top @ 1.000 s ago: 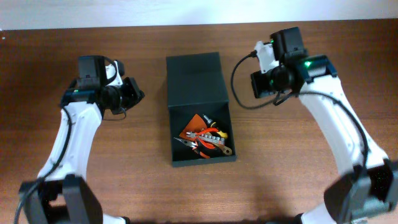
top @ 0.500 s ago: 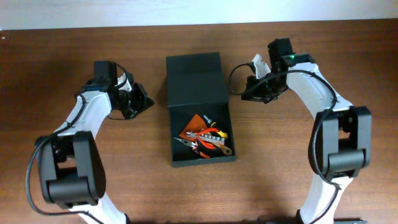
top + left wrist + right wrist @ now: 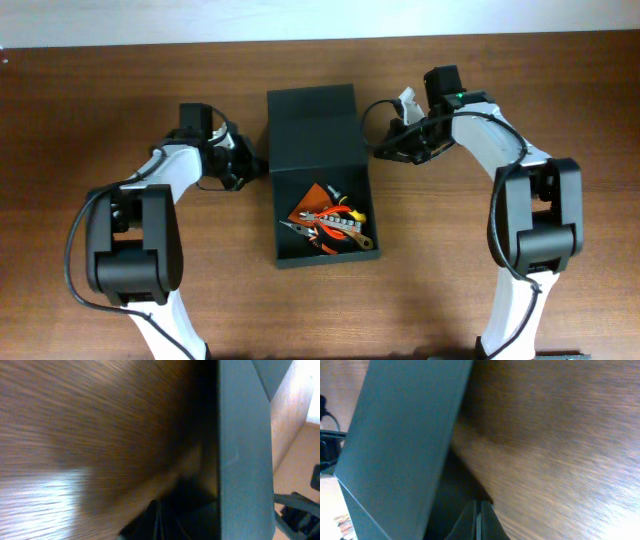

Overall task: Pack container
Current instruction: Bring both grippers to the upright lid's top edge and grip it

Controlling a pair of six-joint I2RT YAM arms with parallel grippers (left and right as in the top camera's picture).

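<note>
On the grained wooden table (image 3: 100,285), matte boxy dark-green container (image 3: 314,125) between left gripper (image 3: 250,166) and right gripper (image 3: 384,150), both pinched closed.

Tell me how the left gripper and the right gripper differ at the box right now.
The left gripper is at the left wall of the box. The right gripper is at its right wall. The left gripper points right and the right gripper points left, so they face each other across the box. The left gripper also sits slightly nearer the box's open end than the right gripper. Both look shut and empty, low beside the lidded half.
</note>
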